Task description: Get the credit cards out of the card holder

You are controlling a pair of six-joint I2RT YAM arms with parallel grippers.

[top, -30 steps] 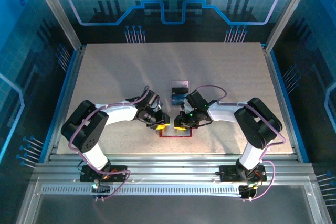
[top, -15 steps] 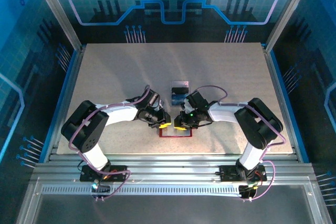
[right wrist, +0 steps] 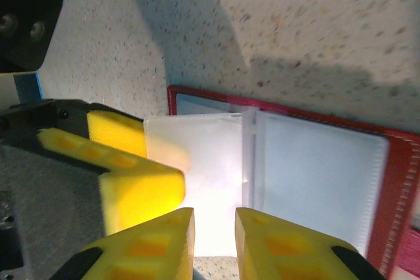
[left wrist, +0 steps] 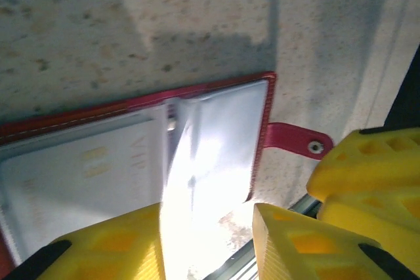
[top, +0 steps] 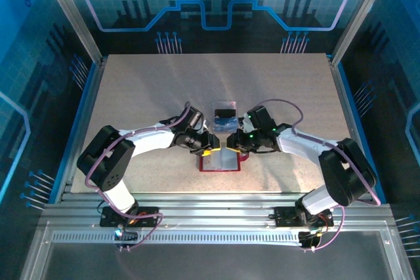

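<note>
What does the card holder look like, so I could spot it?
Start at the pale speckled table and look near the middle of its front edge. Lying open there is the card holder: greyish clear pockets framed in red, with a red snap tab, unlike the small dark-and-blue pile just beyond it.

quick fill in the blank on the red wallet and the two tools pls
1. The card holder lies ___ on the table, with its clear pockets facing up.
2. The snap tab sticking out from its edge is ___ in colour.
3. The fingers of the left tool and the right tool are ___ in colour.

Missing words: open; red; yellow
</note>
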